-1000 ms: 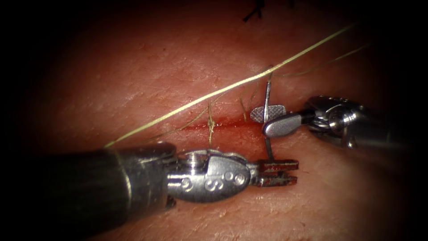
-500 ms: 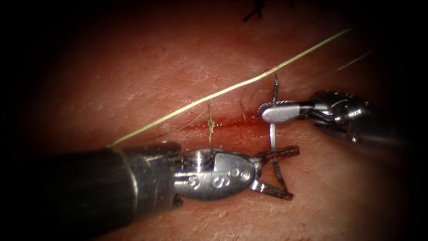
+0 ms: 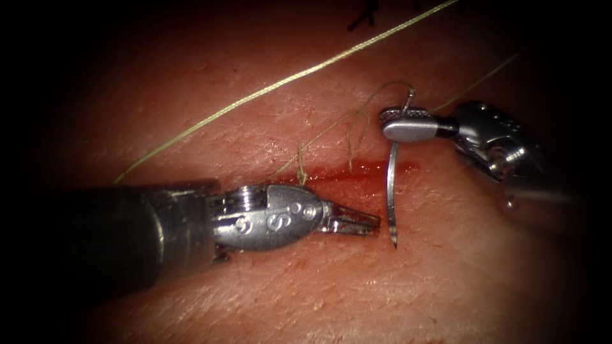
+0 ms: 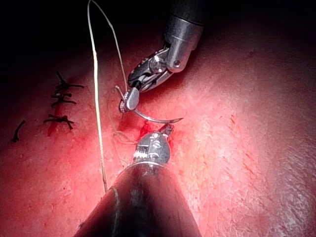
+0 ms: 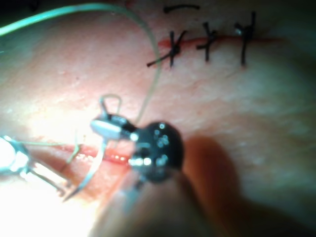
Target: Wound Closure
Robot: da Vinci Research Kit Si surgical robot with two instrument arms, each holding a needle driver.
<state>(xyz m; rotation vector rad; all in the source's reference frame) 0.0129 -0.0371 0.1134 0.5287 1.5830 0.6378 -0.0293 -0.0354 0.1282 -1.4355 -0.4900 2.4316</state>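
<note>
1. Needle [image 3: 391, 191]: right tool [image 3: 400, 120] has its jaws clamped on it near the thread end. The curve hangs down across the cut [image 3: 357, 171] and the point sits low centre of the endoscope frame, just right of the left tool's tip. From the left wrist view the whole arc shows in the air [image 4: 157, 118], so I judge it free of the tissue.

2. Left tool [image 3: 357, 223]: jaws close together, a thin gap at most, holding nothing. It lies just below the cut, tip a little short of the needle.

3. Handling, my guess: the needle is thin, stiff steel, light and slick. It would likely swivel in the jaws if gripped on the curve with a loose hold. Best hold looks to be on the flat body back from the point, never on the tip itself.

4. Thread [image 3: 287, 79]: pale, limp and fine. One long run crosses from upper right down to the left edge above the left shaft. A small loop sits by the right tool's jaws.

5. Short tails [image 3: 301, 167] stand up at the cut, centre frame.

6. Tissue [image 3: 268, 286]: soft, wet and shiny, with red fluid [image 3: 338, 173] along the cut. It looks slippery and likely to dimple under a tool.

7. Room: dark knots [image 5: 210, 35] lie along a separate, stitched cut, well apart from both tools. Open tissue below and right.
</note>
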